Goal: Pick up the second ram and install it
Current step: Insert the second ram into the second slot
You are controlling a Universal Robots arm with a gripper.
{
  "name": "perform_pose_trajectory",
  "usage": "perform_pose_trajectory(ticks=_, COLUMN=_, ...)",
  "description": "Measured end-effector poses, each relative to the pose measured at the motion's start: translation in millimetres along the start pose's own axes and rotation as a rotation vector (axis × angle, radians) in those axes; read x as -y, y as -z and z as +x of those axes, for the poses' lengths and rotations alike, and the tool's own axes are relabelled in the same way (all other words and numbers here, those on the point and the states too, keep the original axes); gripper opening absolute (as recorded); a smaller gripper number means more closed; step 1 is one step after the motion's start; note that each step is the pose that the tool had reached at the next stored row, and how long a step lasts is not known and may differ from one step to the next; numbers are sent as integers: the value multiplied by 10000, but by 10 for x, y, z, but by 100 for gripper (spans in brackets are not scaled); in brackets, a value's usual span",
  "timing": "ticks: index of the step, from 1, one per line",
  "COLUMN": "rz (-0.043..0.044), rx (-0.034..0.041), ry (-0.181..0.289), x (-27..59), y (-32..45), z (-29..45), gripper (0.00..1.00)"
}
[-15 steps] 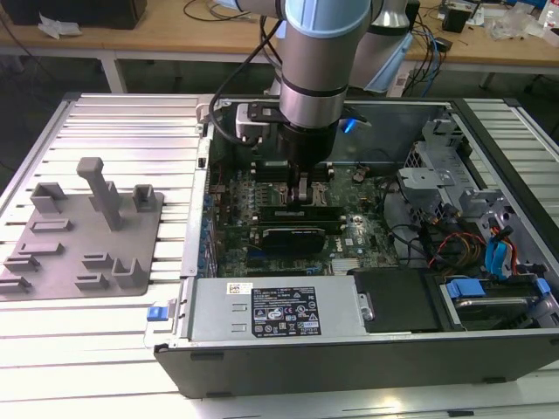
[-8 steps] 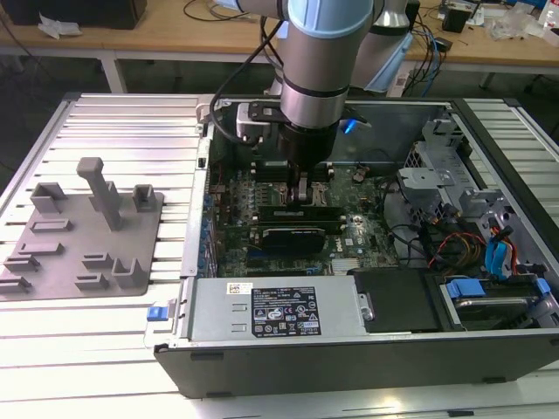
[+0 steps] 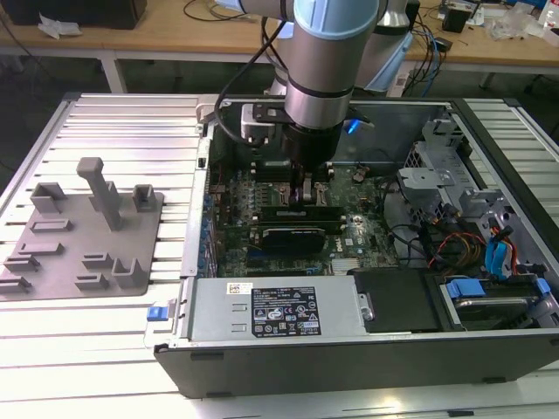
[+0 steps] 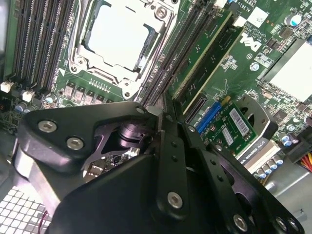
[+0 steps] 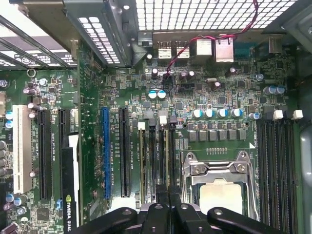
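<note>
My gripper (image 3: 303, 194) is low inside the open computer case (image 3: 367, 349), over the motherboard's memory slots. In the second wrist view its black fingers (image 4: 171, 146) are pressed together at the gripper (image 4: 160, 119), shut on the second ram (image 4: 202, 56). That thin green stick runs out from the fingertips along the long black slots beside the CPU socket (image 4: 119, 36); its near half is hidden by the gripper. In the first wrist view the gripper (image 5: 168, 207) sits in line with the slots (image 5: 161, 161) next to the socket (image 5: 219, 187). I cannot tell how deep the stick sits.
A black expansion card (image 3: 297, 234) lies just in front of the gripper, with the power supply (image 3: 271, 310) nearer still. Drive bays and cables (image 3: 489, 262) stand at the exterior view's right. A grey fixture tray (image 3: 83, 236) rests on the table to the left.
</note>
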State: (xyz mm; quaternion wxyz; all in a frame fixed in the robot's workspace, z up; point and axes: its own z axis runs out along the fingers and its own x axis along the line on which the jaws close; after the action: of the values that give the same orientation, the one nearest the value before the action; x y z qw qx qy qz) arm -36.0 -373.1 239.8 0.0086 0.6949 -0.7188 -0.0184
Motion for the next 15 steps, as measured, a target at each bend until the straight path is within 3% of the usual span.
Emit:
perform_pose_trajectory(ticks=3, rz=0, rx=1, ry=-5, x=-1, y=18, z=-1, gripper=9)
perform_pose_trajectory(ticks=4, rz=-131, rx=-4, ry=-7, x=0, y=18, z=-1, gripper=9)
perform_pose_trajectory(ticks=5, rz=-328, rx=-11, ry=-10, x=2, y=18, z=0, gripper=9)
perform_pose_trajectory(ticks=13, rz=-352, rx=-24, ry=335, x=14, y=15, z=-1, gripper=9)
perform_pose_trajectory(ticks=15, rz=-337, rx=7, ry=338, x=14, y=14, z=-1, gripper=9)
